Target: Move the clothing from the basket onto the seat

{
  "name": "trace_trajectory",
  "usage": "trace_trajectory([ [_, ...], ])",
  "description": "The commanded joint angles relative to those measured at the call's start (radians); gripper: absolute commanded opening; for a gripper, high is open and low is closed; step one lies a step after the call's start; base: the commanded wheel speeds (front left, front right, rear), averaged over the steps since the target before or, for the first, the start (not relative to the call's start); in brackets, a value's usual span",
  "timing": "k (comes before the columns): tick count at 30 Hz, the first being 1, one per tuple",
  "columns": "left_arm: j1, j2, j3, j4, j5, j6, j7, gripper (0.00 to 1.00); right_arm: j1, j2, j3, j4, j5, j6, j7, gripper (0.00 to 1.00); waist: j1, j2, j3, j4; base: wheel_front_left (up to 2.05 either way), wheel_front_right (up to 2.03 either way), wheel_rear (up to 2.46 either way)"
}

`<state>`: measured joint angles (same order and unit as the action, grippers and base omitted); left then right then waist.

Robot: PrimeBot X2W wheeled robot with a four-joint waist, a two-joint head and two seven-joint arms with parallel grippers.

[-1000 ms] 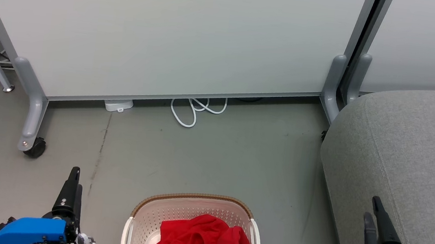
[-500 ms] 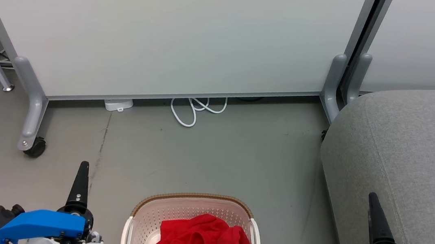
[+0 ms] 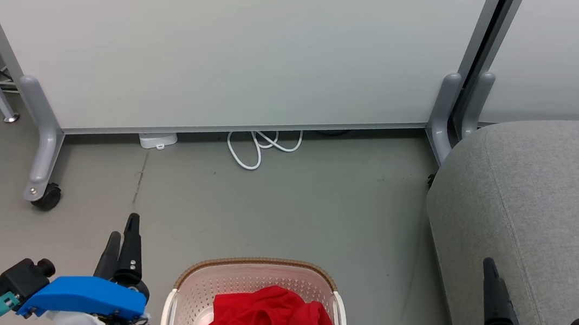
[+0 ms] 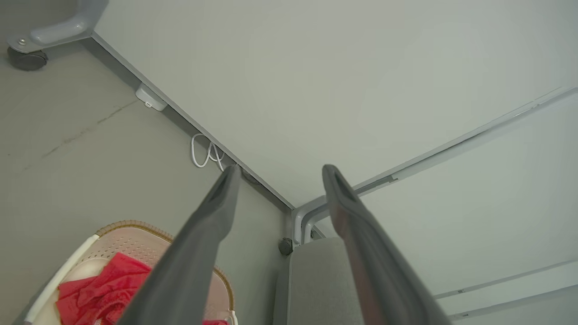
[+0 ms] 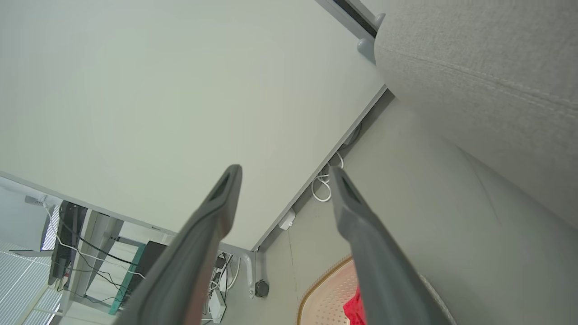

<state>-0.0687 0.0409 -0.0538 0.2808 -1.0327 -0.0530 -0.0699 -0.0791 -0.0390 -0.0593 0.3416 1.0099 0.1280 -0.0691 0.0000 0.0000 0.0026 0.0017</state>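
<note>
Head view: left gripper (image 3: 125,226) sits at lower left, dark fingers pointing up the frame, just left of the basket (image 3: 256,264) and not touching it. In the left wrist view its jaws are spread wide with nothing between them. Right gripper (image 3: 489,268) is at lower right, fingers stacked edge-on over the left part of the seat (image 3: 546,202); can't tell if it touches the fabric. In the right wrist view its jaws are spread wide too, nothing held. Both wrists carry blue housings. The basket stands on the grey floor (image 3: 284,205) at bottom centre between the two grippers, cut off by the frame edge, with its brown rim and white side handles visible. The clothing (image 3: 261,317) is bunched inside the basket, bright red with a bit of white trim and a small white tag. The seat is a big grey cushion filling the right side, near the basket with a strip of floor between. Behind, a white partition panel (image 3: 227,41) stands on grey feet, one with a black caster (image 3: 48,196). A looped white cable (image 3: 258,148) and a small white box (image 3: 157,140) lie at the panel's base.
</note>
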Motion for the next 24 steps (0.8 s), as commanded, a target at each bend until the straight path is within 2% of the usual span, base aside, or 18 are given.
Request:
trace_trajectory([
  [1,-0.028,0.008,-0.012,-0.008,0.042,0.003,-0.01,1.0,-0.028,-0.008,0.002,-0.006,-0.04,0.002,-0.011,1.0,0.0,0.0,0.0,0.0,0.0,0.0,0.0],
  [17,-0.037,0.009,-0.048,0.014,0.338,0.004,-0.061,1.0,-0.031,-0.01,0.023,-0.027,-0.297,0.002,-0.041,1.0,0.0,0.0,0.001,0.003,0.0,0.0,0.0],
  [24,-0.04,0.01,-0.056,0.02,0.423,0.004,-0.081,1.0,-0.027,-0.011,0.028,-0.036,-0.379,0.003,-0.051,1.0,0.0,0.0,0.001,0.005,0.0,0.0,0.0],
])
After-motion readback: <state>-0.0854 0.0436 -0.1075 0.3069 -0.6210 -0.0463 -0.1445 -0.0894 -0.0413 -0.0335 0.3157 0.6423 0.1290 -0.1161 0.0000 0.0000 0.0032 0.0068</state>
